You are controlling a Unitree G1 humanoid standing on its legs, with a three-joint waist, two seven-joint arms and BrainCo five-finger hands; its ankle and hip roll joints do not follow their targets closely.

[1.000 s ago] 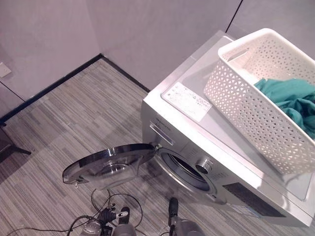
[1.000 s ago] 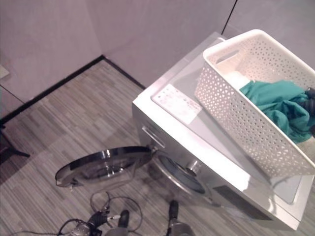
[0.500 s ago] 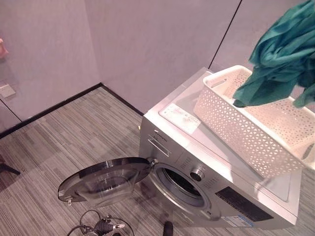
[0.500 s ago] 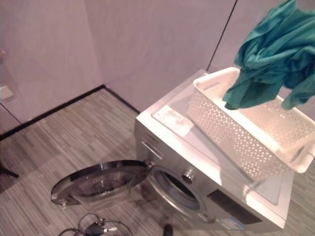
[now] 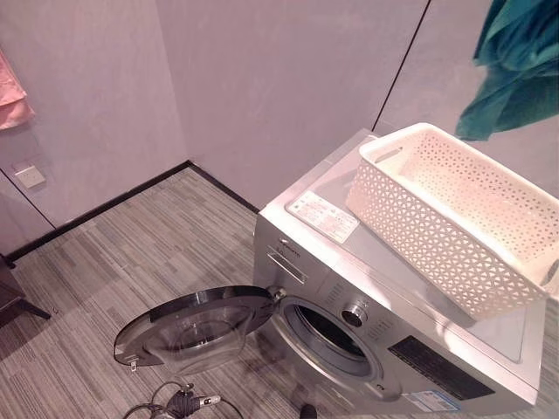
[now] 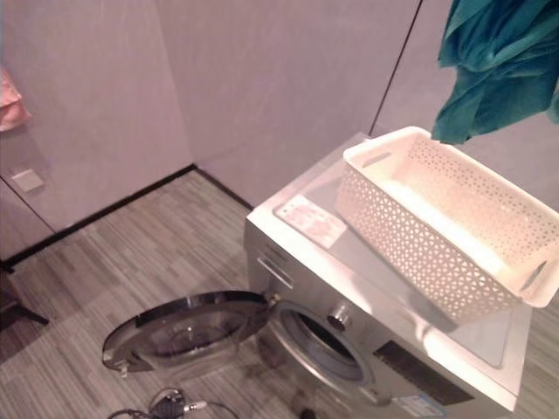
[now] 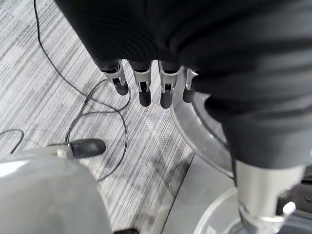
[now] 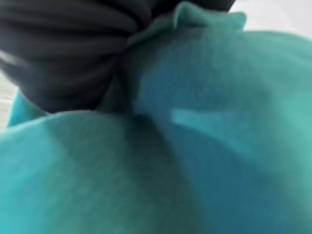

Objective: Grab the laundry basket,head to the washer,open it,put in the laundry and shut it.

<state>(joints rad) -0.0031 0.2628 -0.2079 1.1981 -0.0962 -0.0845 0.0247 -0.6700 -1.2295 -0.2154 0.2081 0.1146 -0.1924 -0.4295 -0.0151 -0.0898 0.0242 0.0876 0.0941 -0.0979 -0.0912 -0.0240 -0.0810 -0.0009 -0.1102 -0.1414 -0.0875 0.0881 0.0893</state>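
The teal laundry (image 5: 514, 65) hangs in the air at the upper right, clear above the white lattice basket (image 5: 410, 214), which stands on the silver washer (image 5: 301, 253) with nothing showing inside it. In the right wrist view the cloth (image 8: 195, 146) bunches tight against my right hand (image 8: 58, 53), which holds it up. The washer's round door (image 5: 196, 327) lies swung wide open to the left, low over the floor, and the drum opening (image 5: 330, 330) is dark. My left hand (image 7: 146, 53) hangs open above the floor beside the door's rim (image 7: 197, 129), fingers (image 7: 144, 90) straight.
A white label sheet (image 5: 321, 216) lies on the washer's top left of the basket. Grey walls meet behind the washer. A pink cloth (image 5: 13, 92) hangs on the left wall above a wall socket (image 5: 31, 177). Striped floor stretches left of the door.
The teal laundry has gone up out of the basket to the top right, leaving the basket bare. The camera has tilted upward, so the whole scene has shifted.
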